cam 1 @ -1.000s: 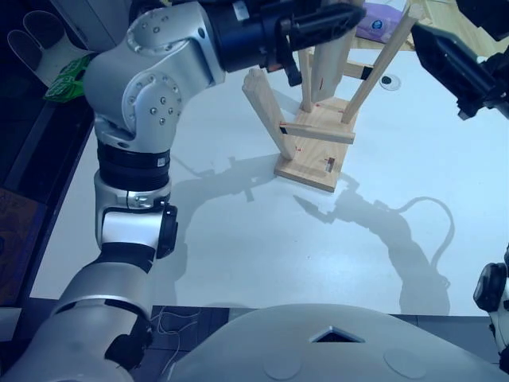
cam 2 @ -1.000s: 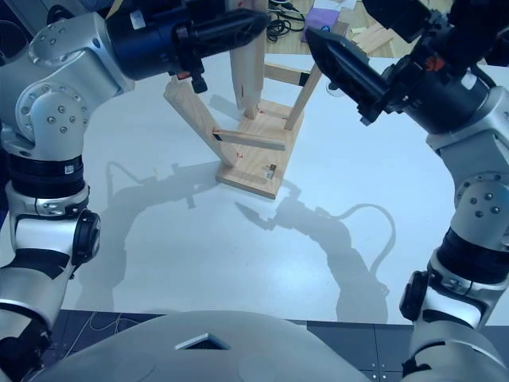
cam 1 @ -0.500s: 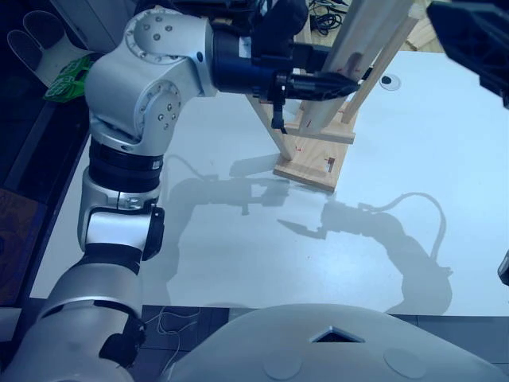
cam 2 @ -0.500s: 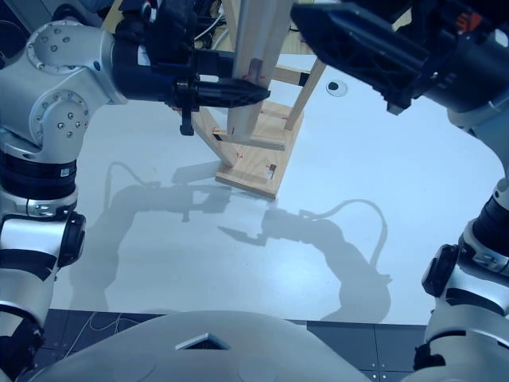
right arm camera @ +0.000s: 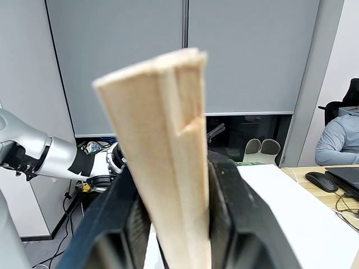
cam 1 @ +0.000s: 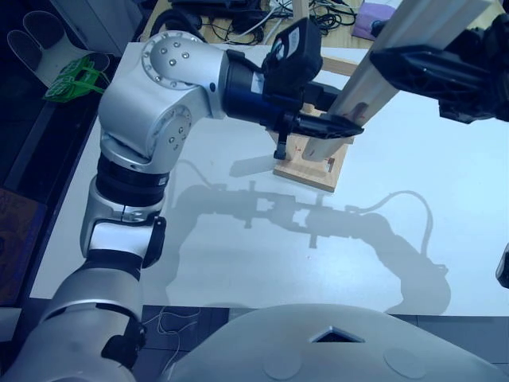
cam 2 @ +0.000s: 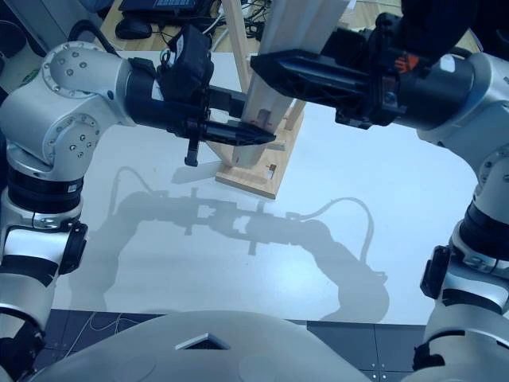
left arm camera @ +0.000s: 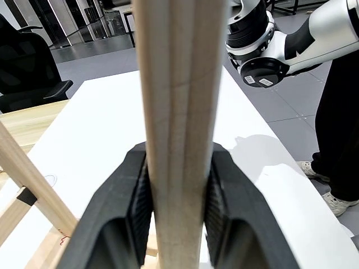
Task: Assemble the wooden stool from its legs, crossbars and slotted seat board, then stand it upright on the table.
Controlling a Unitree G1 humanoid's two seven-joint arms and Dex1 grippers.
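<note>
The half-built stool is parked upside down on its seat board (cam 2: 253, 177), upper middle of the frame on the table (cam 2: 398, 183). One leg (cam 2: 296, 28) is pinched low down by the left gripper (left arm camera: 176, 168) and higher up by the right gripper (right arm camera: 179, 185), with both pressed tight on the wood. Biggest risk, probably: if the two arms aren't kept in line, the leg could be pulled askew or dropped. The whole frame could also be tipped, since the board isn't pinned by anything. The leg's foot and its slot show just below the left gripper, with the foot still hovering over the board, and the top end is cut off at the frame edge.
</note>
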